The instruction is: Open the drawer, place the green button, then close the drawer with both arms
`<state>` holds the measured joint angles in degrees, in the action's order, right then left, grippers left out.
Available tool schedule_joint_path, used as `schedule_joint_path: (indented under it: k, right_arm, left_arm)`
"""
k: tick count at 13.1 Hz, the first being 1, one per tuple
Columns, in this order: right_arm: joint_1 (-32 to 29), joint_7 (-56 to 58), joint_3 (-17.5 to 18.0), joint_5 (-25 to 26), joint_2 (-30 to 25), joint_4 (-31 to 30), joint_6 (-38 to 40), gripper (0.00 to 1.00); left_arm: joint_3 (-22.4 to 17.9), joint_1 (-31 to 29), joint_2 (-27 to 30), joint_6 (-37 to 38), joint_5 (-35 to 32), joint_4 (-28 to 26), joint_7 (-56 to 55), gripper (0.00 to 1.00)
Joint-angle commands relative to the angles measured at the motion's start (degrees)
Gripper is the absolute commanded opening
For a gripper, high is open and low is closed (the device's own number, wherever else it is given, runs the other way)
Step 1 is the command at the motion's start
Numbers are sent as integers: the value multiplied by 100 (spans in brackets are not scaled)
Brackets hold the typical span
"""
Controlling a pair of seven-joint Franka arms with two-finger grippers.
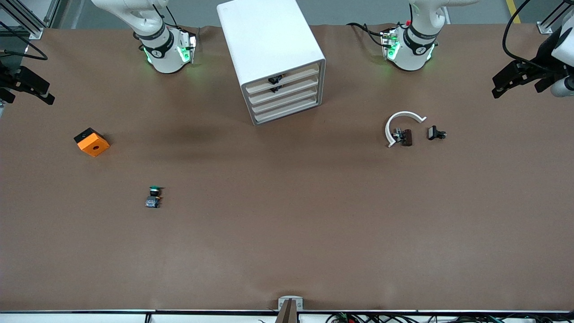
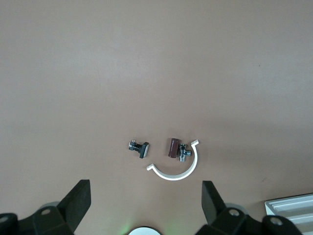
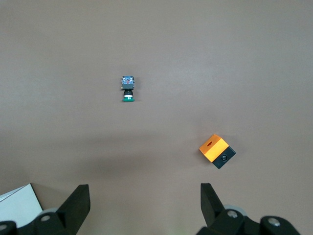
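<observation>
On the table toward the right arm's end, around 7 o'clock from the cabinet (image 1: 273,58) and well apart from it, the button (image 1: 153,197) is just lying on its side on the brown mat, nothing touching it. So basically nothing's done yet: all four drawers look pushed in, including the knobless drawer (image 1: 287,110) at the bottom of the stack, and opening, dropping the button in and closing are all still to do. An orange-and-black block (image 1: 92,141) sits at roughly 10 o'clock from the button. The right gripper (image 1: 24,85) hangs at that table edge, jaws wide apart and empty, waiting. The left gripper (image 1: 515,80) does the same at its end, spread wide, holding nothing, with a white ring piece (image 1: 401,119) and small black clips (image 1: 436,133) on the mat nearby.
</observation>
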<state>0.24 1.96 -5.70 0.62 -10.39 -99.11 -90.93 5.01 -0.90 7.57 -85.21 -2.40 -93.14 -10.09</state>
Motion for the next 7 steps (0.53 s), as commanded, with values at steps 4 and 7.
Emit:
schedule_joint_path:
  k: [4,7]
  right_arm:
    - [-76,59,43,-53,-103,-82,14,100]
    - [-85,59,43,-53,-103,-82,5,100]
  left_arm:
    - [0,-24,-273,127,-50,304,130,100]
    - [0,-15,-694,127,3,463,138,100]
